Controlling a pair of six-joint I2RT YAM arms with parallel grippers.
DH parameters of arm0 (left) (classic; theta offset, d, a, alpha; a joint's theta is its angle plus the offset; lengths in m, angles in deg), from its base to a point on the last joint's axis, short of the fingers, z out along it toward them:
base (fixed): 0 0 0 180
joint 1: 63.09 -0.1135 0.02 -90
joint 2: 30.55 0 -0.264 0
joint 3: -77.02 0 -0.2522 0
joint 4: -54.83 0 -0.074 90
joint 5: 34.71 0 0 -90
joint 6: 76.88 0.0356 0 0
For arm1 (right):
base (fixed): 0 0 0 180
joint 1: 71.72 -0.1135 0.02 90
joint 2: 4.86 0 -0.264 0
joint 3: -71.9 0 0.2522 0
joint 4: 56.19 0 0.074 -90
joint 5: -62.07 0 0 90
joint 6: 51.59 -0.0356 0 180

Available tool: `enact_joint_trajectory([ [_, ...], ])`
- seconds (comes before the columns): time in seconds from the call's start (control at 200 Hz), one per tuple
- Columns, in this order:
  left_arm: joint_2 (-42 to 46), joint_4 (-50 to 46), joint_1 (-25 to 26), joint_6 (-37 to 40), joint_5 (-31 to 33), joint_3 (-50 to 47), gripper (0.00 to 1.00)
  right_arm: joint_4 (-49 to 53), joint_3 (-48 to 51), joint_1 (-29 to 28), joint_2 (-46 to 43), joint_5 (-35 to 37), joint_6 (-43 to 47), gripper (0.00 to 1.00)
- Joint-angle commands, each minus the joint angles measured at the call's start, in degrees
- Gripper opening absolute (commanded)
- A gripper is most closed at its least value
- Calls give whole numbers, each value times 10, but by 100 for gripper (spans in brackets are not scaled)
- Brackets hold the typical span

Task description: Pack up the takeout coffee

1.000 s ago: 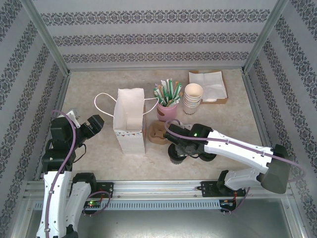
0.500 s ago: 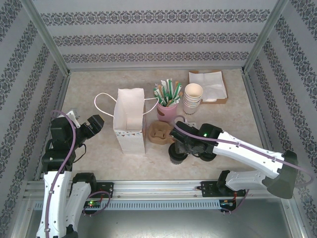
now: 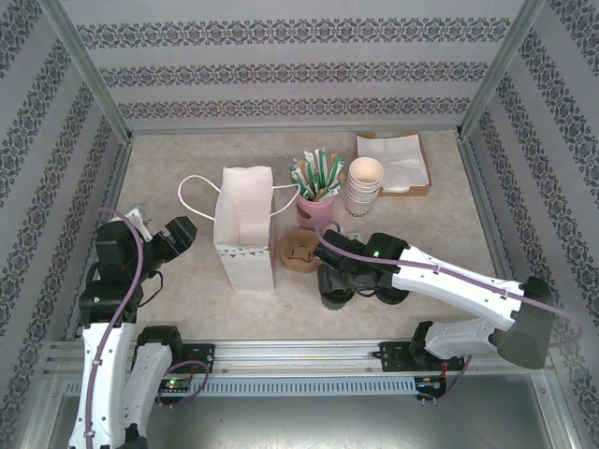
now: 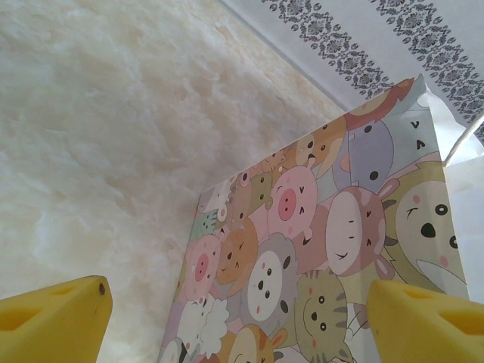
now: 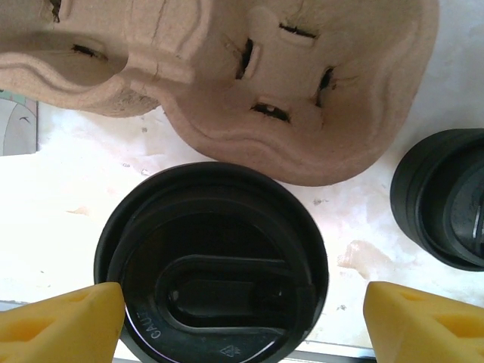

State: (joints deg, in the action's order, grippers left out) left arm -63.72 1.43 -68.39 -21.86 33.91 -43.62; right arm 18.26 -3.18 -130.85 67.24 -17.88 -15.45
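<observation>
One takeout coffee (image 5: 212, 257) stands upright, long axis vertical, black lid facing up. It sits directly beneath the right gripper (image 5: 242, 299), between its two yellow fingers (image 5: 60, 325). The jaws are spread wider than the lid and do not clamp it. One pulp carrier (image 5: 302, 91) lies just beyond the cup, ahead of the fingertips. One stack of loose black lids (image 5: 446, 200) sits off the right-hand finger. The right arm reaches low and leftward from its base, wrist pitched down. The left gripper (image 4: 238, 310), jaws apart and empty, faces one cartoon-printed bag (image 4: 325, 249); its arm is folded upright.
</observation>
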Motion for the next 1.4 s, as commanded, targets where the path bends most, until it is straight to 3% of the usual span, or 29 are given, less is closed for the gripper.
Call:
enact_joint_trajectory([
  [0.0,0,12,5,-4,-10,-2,88,-9,-4,-6,3,-6,1,83],
  [0.445,-1,16,5,-6,-11,-6,88,-20,2,-13,17,-13,-12,85],
  [0.844,-2,17,5,-7,-10,-6,88,-26,22,-14,29,-11,-17,77],
  [1.394,-6,17,5,-5,-9,-7,88,-6,41,-26,77,-5,-24,76],
])
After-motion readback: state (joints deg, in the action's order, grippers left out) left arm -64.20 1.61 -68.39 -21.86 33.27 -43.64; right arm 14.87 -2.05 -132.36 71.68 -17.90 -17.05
